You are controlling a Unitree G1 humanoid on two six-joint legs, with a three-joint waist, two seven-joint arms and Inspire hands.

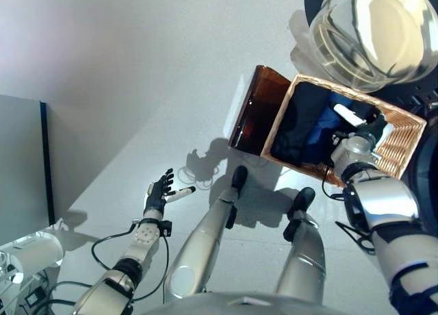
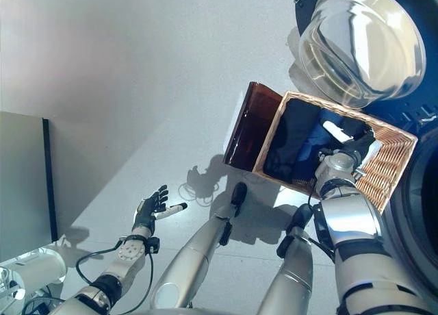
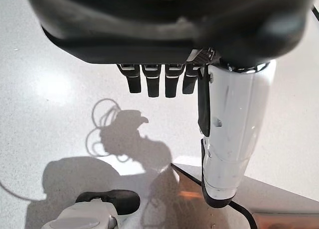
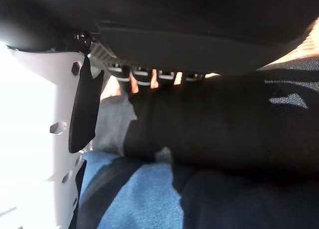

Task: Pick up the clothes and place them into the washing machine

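A wicker basket (image 1: 404, 140) stands on the pale floor at the right, holding a black garment (image 1: 301, 120) and a blue garment (image 1: 325, 133). My right hand (image 1: 369, 130) reaches down into the basket, its white-covered thumb (image 4: 40, 129) straight. In the right wrist view, the black garment (image 4: 224, 124) lies just past the straight fingers and the blue garment (image 4: 139, 199) lies below it. Nothing is held. The washing machine's round glass door (image 1: 373, 34) stands swung open above the basket. My left hand (image 1: 159, 188) hovers open over bare floor at the lower left.
A brown translucent panel (image 1: 256, 109) leans against the basket's left side. The washing machine's dark front (image 2: 417, 226) runs down the right edge. A grey cabinet (image 1: 20, 171) stands at the far left, with a white device (image 1: 31, 257) below it.
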